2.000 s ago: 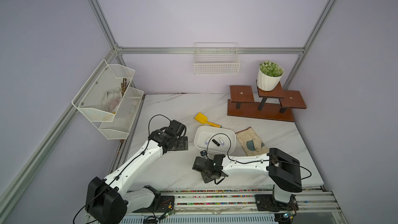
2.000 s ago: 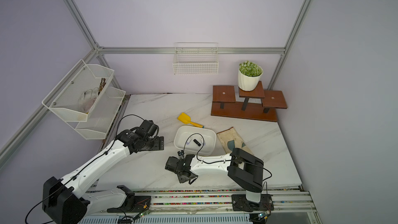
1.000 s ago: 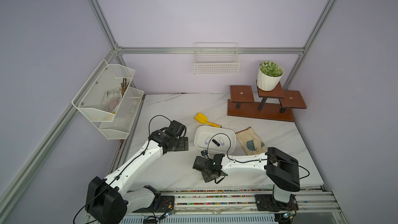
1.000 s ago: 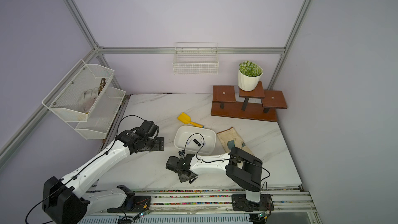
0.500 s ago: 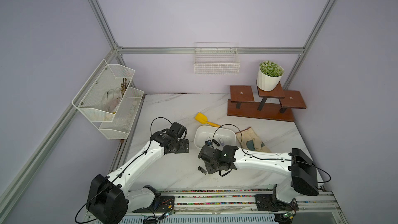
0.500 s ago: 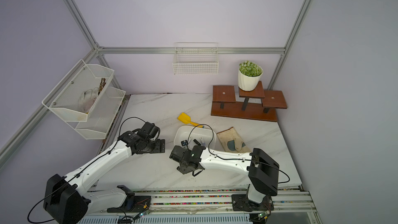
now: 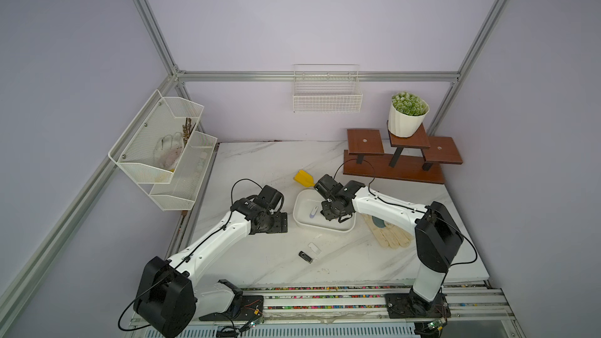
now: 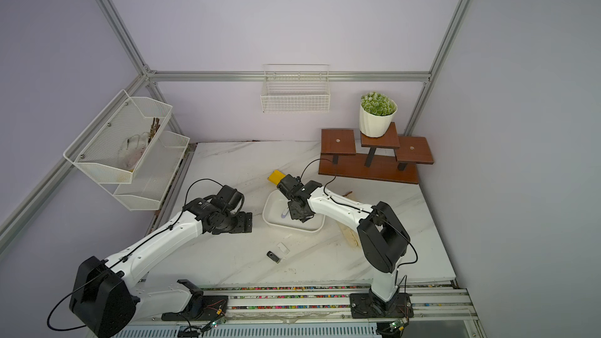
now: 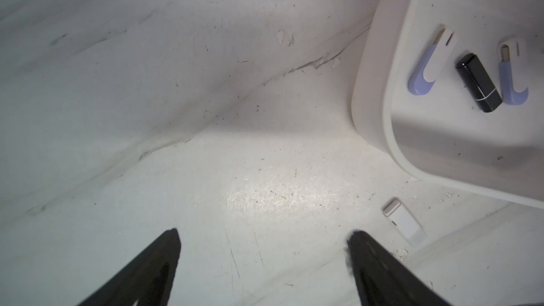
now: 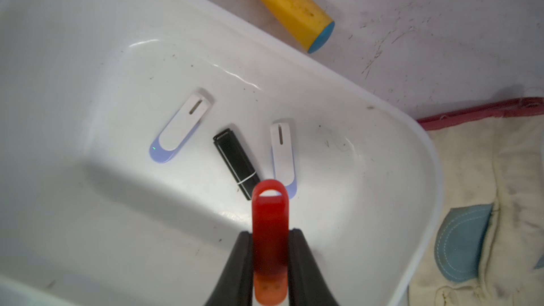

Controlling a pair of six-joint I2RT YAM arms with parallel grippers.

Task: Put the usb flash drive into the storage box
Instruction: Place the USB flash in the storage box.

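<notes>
My right gripper (image 10: 270,232) is shut on a red usb flash drive (image 10: 269,219), which it holds above the inside of the white storage box (image 10: 424,148). On the box floor lie two white-and-lilac drives (image 10: 182,126) (image 10: 283,154) with a black drive (image 10: 237,163) between them. In both top views the right gripper (image 7: 328,216) hangs over the storage box (image 7: 325,227). A black drive (image 7: 305,257) and a white drive (image 7: 314,248) lie on the table in front of the box. My left gripper (image 9: 263,235) is open and empty, just left of the box (image 9: 391,142).
A yellow scoop (image 7: 304,178) lies behind the box. A cream glove (image 7: 390,235) lies at the box's right. A wooden stand (image 7: 400,157) with a plant pot (image 7: 406,121) stands at the back right. White wire baskets (image 7: 162,154) hang on the left wall.
My right arm has swung from the table's front back to above the box with the red drive in its grip. The left arm has barely moved.
</notes>
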